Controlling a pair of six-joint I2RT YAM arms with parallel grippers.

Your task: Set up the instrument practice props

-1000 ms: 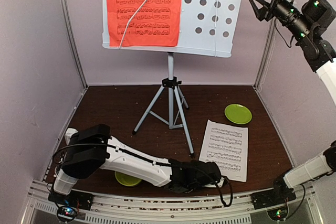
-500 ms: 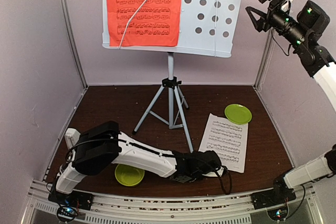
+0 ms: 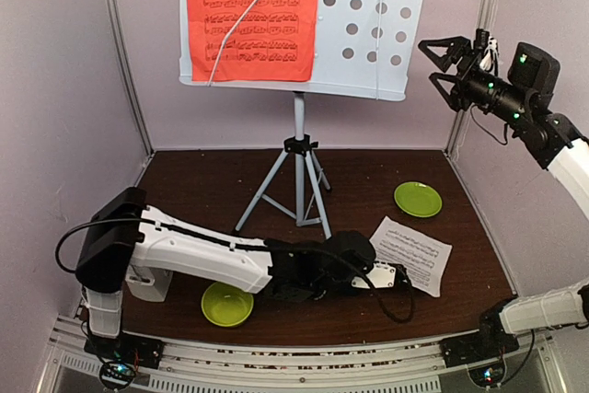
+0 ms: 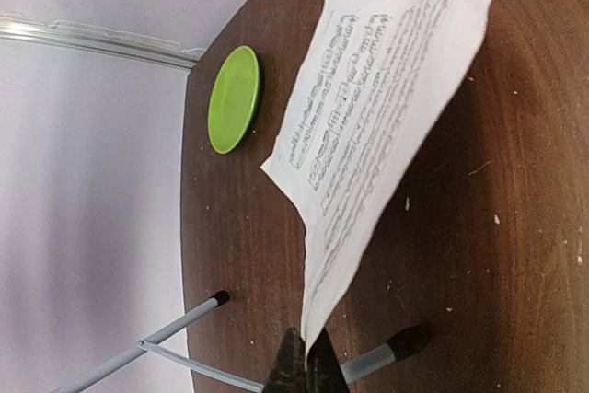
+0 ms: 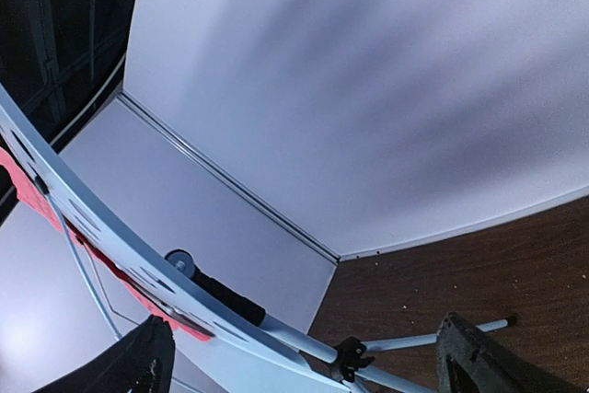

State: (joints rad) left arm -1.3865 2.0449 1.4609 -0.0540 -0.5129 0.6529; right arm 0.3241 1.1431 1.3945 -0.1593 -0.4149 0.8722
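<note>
The pale perforated music stand [image 3: 368, 25] rises on tripod legs [image 3: 299, 186] at the back centre. The red sheet [image 3: 250, 16] rests on its left half. My left gripper [image 3: 394, 273] is shut on one edge of the white sheet [image 3: 416, 253], low over the table right of the tripod. In the left wrist view the sheet [image 4: 386, 108] hangs curled from my shut left gripper [image 4: 308, 361]. My right gripper [image 3: 440, 63] is open and empty in the air beside the stand's right edge. A small pale-grey block [image 3: 152, 283], perhaps the metronome, shows partly under my left arm.
A flat green plate [image 3: 417, 200] lies at the back right; it also shows in the left wrist view [image 4: 233, 98]. A lime-green bowl [image 3: 227, 305] sits near the front edge under my left arm. Tripod feet [image 4: 409, 342] stand close to my left gripper. Walls enclose three sides.
My left gripper has raised and curled the white sheet, shifting it a little right. The left arm rose, uncovering the bowl. My right gripper came down from the top right corner, still open.
</note>
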